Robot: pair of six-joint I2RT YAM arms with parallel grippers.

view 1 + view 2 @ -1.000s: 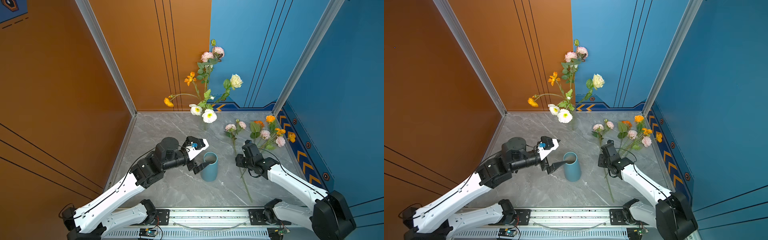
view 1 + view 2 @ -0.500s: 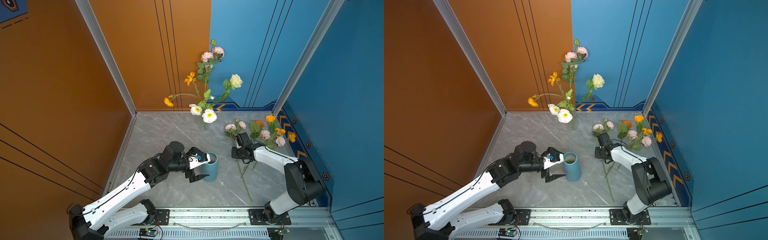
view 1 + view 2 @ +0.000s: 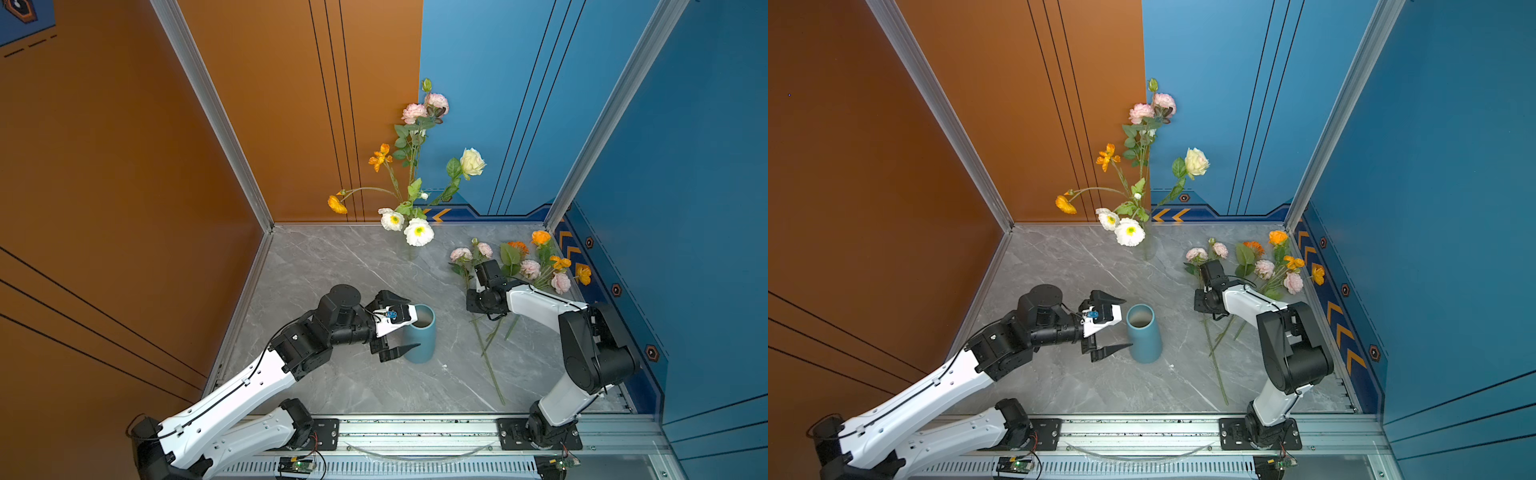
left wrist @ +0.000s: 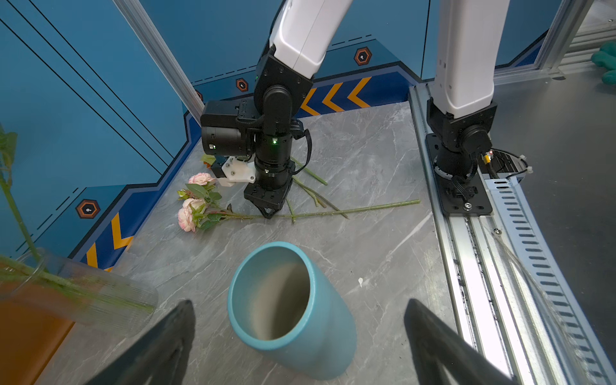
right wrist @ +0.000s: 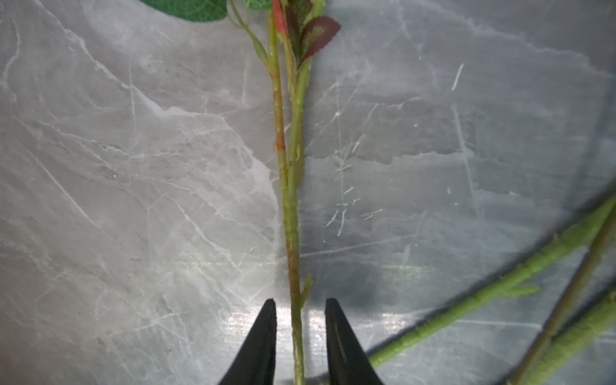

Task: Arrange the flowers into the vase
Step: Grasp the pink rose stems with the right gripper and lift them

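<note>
beside vase rim (image 3: 1140,306), spread left claw (image 3: 1128,321)

Vase (image 3: 422,340) left of loose flowers (image 3: 530,268)

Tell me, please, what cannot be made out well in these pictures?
- Right gripper: its fingertips hidden under its own wrist in both top views.
- Pink flower's stem: its blooms cut off by the edge of the right wrist view.
- Glass vase: blurred and cut by the edge in the left wrist view.
- Green object: cut by the edge in the left wrist view; unidentifiable.
</note>
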